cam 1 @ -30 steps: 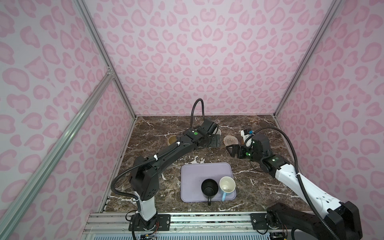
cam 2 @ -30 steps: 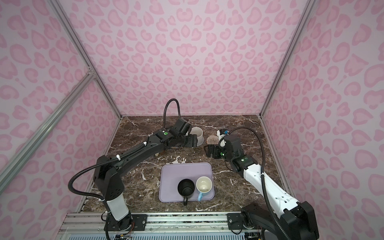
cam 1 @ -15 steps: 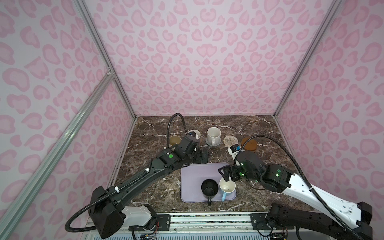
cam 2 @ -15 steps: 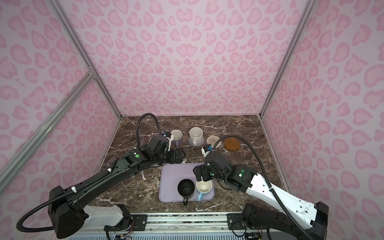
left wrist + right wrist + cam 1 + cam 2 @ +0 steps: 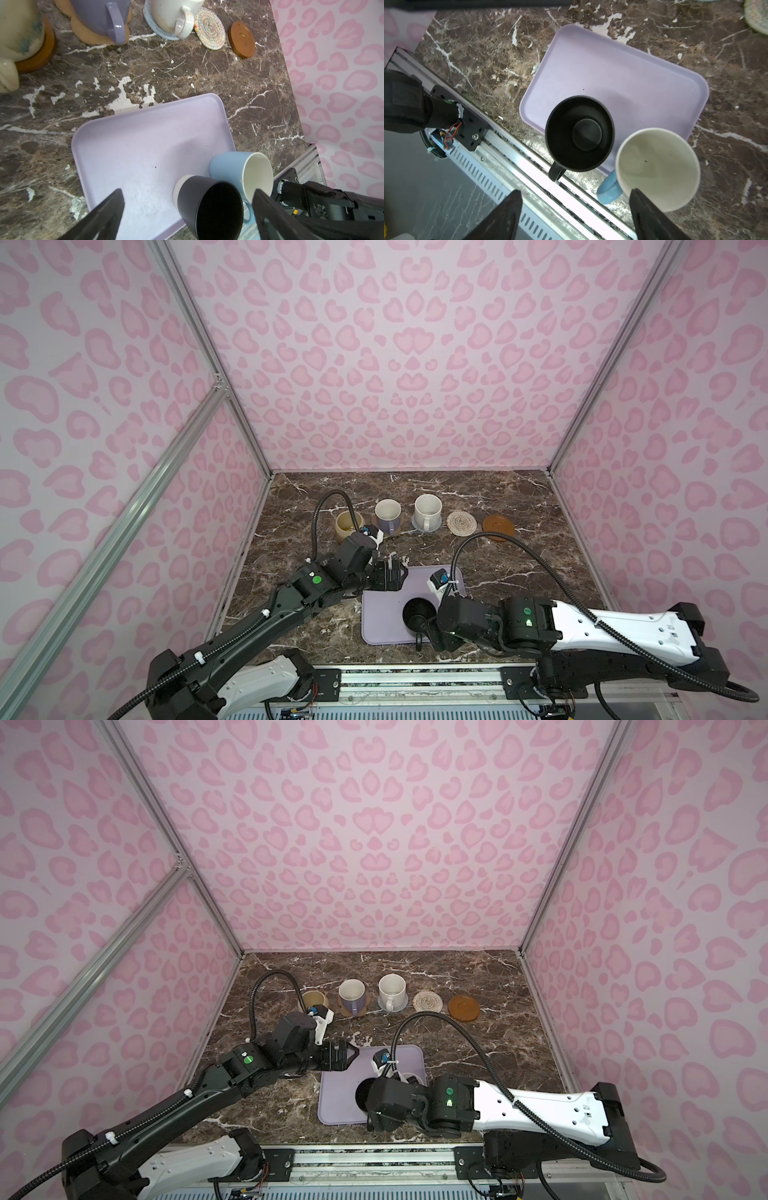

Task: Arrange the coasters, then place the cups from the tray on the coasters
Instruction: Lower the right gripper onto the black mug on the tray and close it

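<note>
right pincer (image 5: 575, 193), released, hovers over the light blue mug (image 5: 656, 166) at the tray (image 5: 623, 68) edge.

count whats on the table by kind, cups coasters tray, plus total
cups: 5 (yellow-beige cup, lavender cup, white speckled cup, black cup, light blue cup)
coasters: 5 (brown disc, second brown disc, tan paw coaster, blue-grey coaster, beige coaster)
tray: 1
total: 11

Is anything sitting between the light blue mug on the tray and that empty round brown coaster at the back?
Nothing visible does. Only bare brown marble tabletop lies between the light blue mug on the flat lavender tray and the empty round brown coaster.
</note>
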Controlling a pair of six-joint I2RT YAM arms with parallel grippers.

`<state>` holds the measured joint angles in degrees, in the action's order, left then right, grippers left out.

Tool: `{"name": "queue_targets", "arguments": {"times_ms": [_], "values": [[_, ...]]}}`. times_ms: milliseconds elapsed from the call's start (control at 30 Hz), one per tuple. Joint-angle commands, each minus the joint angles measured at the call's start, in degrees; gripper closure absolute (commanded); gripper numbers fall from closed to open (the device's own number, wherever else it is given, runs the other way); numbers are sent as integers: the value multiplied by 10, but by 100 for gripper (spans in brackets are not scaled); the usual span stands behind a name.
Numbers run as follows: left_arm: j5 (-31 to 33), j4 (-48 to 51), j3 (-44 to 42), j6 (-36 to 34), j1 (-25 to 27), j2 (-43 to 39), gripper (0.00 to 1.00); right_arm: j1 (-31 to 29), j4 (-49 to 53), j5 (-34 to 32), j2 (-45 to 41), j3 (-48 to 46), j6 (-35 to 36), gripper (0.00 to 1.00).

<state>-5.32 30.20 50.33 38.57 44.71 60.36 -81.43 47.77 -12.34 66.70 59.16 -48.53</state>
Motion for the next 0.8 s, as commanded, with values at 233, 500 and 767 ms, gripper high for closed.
{"name": "queue_targets", "arguments": {"times_ms": [233, 500, 767], "values": [[-8, 1, -50, 11, -1, -24, 3, -13, -102, 34, 46, -57, -39, 28], [-9, 1, -59, 14, -1, -32, 3, -12, -115, 42, 89, -62, -51, 33], [6, 3, -67, 19, -2, -34, 3, -1, -103, 20, 138, -51, -61, 40]]}}
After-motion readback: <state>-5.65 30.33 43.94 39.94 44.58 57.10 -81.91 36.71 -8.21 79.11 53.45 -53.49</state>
